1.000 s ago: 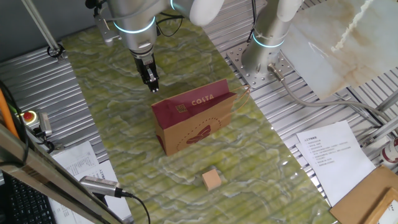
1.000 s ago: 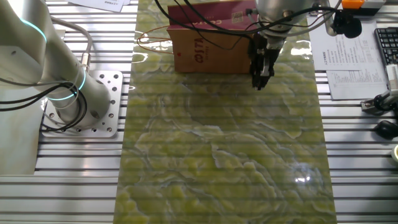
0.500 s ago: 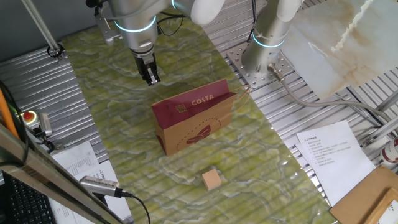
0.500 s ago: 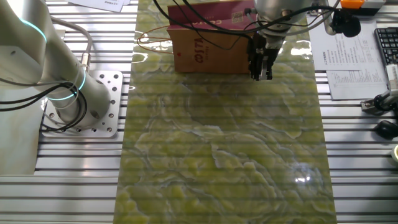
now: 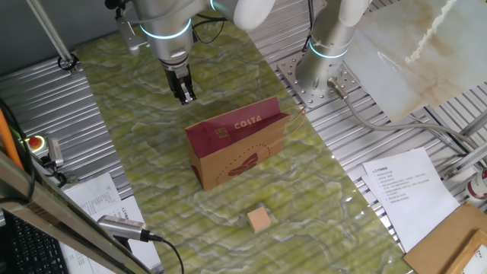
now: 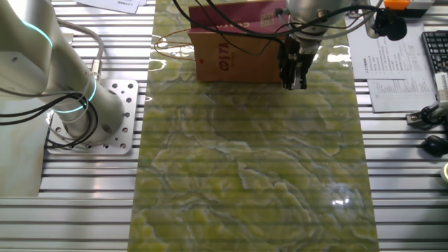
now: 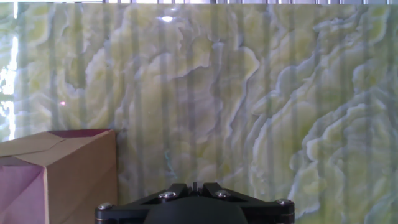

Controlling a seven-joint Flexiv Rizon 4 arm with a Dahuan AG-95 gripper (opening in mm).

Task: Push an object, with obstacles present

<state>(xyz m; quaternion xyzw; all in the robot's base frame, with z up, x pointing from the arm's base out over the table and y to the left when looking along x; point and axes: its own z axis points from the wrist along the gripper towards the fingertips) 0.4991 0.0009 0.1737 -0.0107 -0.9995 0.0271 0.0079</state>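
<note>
The hand [image 5: 185, 97] is hanging in the upper left of the one fixed view, fingers pointing down at the green marbled desk [image 5: 137, 152], and the cube [image 5: 260, 220] is sitting far off toward the lower middle of that frame. That is the relation that matters: the target is lying down and to the right of the hand, well apart, with the paper bag [image 5: 236, 142] standing squarely between them. In the other fixed view the hand [image 6: 292, 82] is hovering just beside the bag's [image 6: 234, 49] right edge, and the cube is hidden behind the bag entirely. The hand view is showing only a bag corner [image 7: 59, 174] at lower left, with no cube visible. The fingers are looking pressed together with nothing between them, as I read it. Any approach, I'd judge, needs to swing around the bag's end rather than straight across. The cube has no long axis to speak of.
</note>
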